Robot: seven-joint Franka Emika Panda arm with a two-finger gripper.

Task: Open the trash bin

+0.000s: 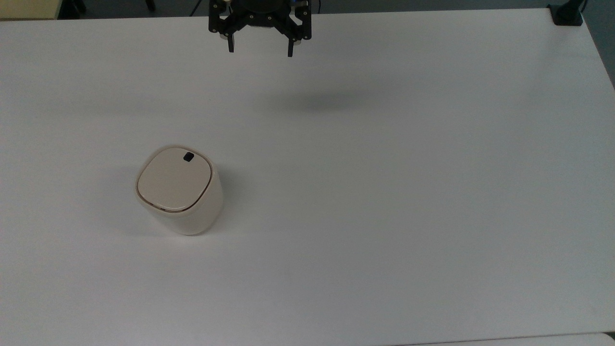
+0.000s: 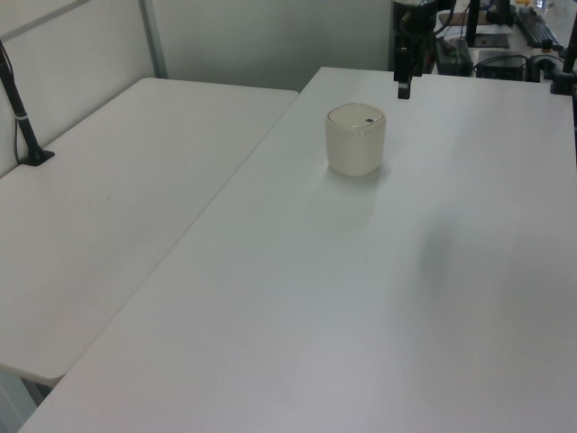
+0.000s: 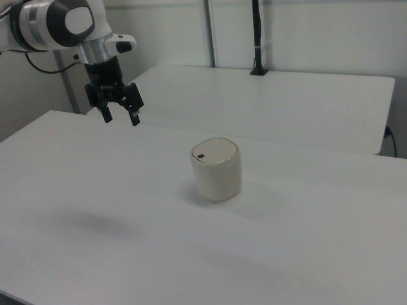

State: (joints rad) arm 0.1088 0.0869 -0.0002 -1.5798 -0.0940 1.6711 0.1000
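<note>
In the top view, the trash bin point(image 1: 178, 191) is seen standing upright on the white tabletop point(image 1: 384, 192), its flat lid point(image 1: 174, 179) shut and the small black button point(image 1: 188, 156) set at the lid's far corner, so the opening is judged not yet begun. The gripper point(image 1: 259, 47) is held well apart from the bin, beyond it and toward the top view's right, with the jaws spread wide and nothing between them. In the left view, the bin point(image 2: 355, 139) is found near the tabletop's far end, and the gripper point(image 2: 404, 86) hangs above the surface just past it; bare tabletop lies open on every side of the bin. In the right view, the gripper point(image 3: 118, 112) is raised clear of the tabletop to the right view's left of the bin point(image 3: 216, 169), and an unobstructed path to the button point(image 3: 200, 156) is judged available; the bin sits well away from every tabletop edge.
</note>
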